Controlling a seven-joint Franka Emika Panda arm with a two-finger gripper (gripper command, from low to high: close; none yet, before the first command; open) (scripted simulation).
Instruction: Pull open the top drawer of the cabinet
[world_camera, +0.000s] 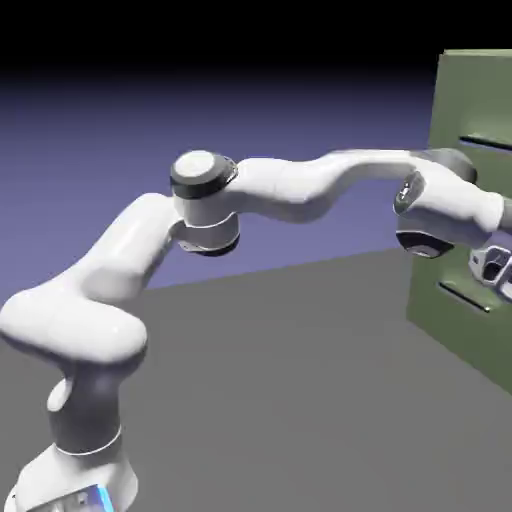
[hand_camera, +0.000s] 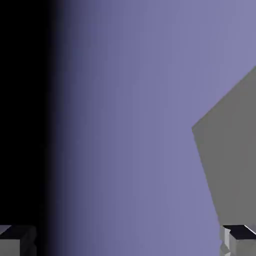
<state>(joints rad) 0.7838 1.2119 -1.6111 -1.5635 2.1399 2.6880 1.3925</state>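
The olive-green cabinet stands at the exterior view's right edge, partly cut off. Its top drawer looks flush with the front, and its thin dark bar handle shows just above the arm's wrist. My hand hangs in front of the cabinet, lower than that handle and just above the lower drawer's handle; its fingers run out of frame. In the hand view my gripper is open, with its two grey fingertips far apart and nothing between them. No cabinet appears in the hand view.
The grey table stretches from the robot's base to the cabinet's foot. The hand view looks past the cabinet at the blue-violet backdrop, with a wedge of grey table at its right and darkness at its left.
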